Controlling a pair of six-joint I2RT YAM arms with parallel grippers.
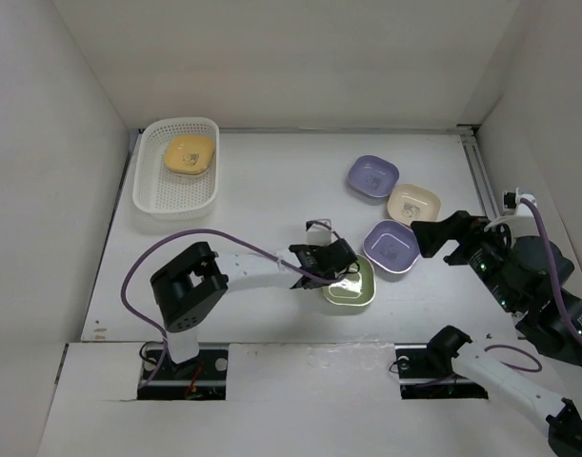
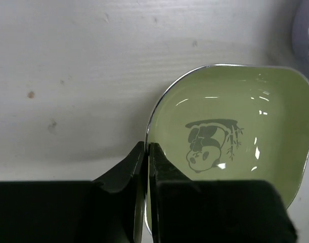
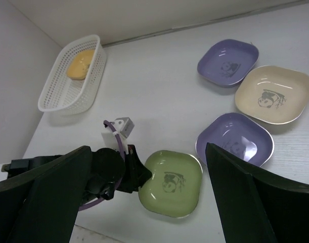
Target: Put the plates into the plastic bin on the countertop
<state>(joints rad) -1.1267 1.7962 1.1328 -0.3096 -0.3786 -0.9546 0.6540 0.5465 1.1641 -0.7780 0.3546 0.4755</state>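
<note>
My left gripper (image 1: pixel 342 270) is shut on the left rim of the light green plate (image 1: pixel 352 285). In the left wrist view the fingertips (image 2: pixel 142 151) pinch that rim, and the green plate (image 2: pixel 235 136) with its panda print lies low on the countertop (image 1: pixel 262 190). The white plastic bin (image 1: pixel 148 195) stands at the far left with a yellow plate (image 1: pixel 190 154) inside. Two lavender plates (image 1: pixel 372 176) (image 1: pixel 392 248) and a cream plate (image 1: pixel 412 203) lie right of centre. My right gripper (image 1: pixel 433 243) is open and empty, raised beside the nearer lavender plate.
White walls close in the countertop on the left, back and right. The right wrist view shows the bin (image 3: pixel 58 104), the green plate (image 3: pixel 172 185), both lavender plates (image 3: pixel 228 62) (image 3: pixel 235 139) and the cream plate (image 3: pixel 273 93). A purple cable (image 1: pixel 176 243) loops over the left arm.
</note>
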